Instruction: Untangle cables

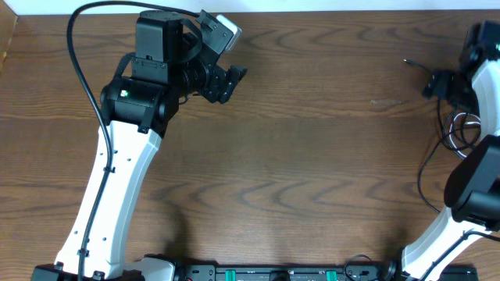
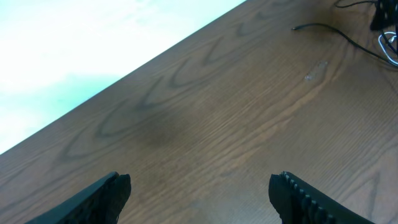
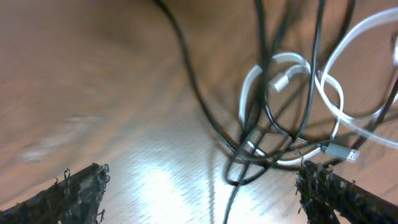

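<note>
The cables [image 3: 273,134] lie tangled on the wooden table just ahead of my right gripper [image 3: 202,177]. Thin black cords cross white loops [image 3: 329,93], with a white plug [image 3: 283,79] and a grey plug [image 3: 339,150] among them. That gripper is open and holds nothing; its right fingertip [image 3: 311,177] stands close to the tangle. From overhead the cables [image 1: 461,125] sit at the table's right edge beside the right gripper [image 1: 436,84], and one black end [image 1: 406,61] trails left. My left gripper [image 2: 200,186] is open and empty over bare wood near the middle.
The table's far edge [image 2: 186,37] runs close behind the left gripper. The left arm's thick black cable [image 1: 78,62] arcs over the back left. The right arm's own black cable [image 1: 426,176] hangs near the tangle. Bare wood [image 1: 312,156] lies between the arms.
</note>
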`<state>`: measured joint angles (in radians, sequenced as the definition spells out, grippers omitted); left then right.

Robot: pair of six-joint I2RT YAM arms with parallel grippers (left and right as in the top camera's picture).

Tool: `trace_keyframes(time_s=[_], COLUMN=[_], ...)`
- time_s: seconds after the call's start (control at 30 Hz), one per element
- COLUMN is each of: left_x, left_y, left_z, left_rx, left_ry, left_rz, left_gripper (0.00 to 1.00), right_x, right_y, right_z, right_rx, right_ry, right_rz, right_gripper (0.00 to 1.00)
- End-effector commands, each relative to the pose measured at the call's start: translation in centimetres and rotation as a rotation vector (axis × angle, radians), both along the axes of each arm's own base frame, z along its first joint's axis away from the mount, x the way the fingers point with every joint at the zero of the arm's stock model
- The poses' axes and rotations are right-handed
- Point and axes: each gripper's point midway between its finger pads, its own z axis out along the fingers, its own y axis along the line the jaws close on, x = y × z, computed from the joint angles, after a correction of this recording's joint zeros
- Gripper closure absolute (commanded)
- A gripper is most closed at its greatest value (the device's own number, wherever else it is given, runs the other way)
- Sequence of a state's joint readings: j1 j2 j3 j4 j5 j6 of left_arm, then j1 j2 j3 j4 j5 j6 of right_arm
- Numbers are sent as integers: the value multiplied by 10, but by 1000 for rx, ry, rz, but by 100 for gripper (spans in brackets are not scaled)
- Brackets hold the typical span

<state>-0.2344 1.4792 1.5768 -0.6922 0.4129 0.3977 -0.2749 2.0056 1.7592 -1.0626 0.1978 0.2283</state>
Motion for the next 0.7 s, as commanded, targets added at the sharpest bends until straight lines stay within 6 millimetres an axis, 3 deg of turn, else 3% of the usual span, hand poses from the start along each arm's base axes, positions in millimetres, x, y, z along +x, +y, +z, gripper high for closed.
trace_keyframes(time_s=[0.0,0.13,0.3,0.5,0.67], left_x=[3,3,7,30,42], left_y=[2,2,5,30,48], left_z=[-2,-2,0,11,19], left_rx=[13,43,111,194,191], left_ry=[-5,-29,-92,-169,-192], left_rz=[1,-28,-64,90,239], left_gripper=[24,24,24,24,24], right_x=[27,43,51,59,68], right_y=[27,63,109,166,215], right_z=[34,47,48,55,83], right_rx=[-10,12,16,11,-13], right_ry=[-70,-110,-114,-143,-215], right_rz=[113,212,314,445,542], right_gripper=[4,3,2,2,1])
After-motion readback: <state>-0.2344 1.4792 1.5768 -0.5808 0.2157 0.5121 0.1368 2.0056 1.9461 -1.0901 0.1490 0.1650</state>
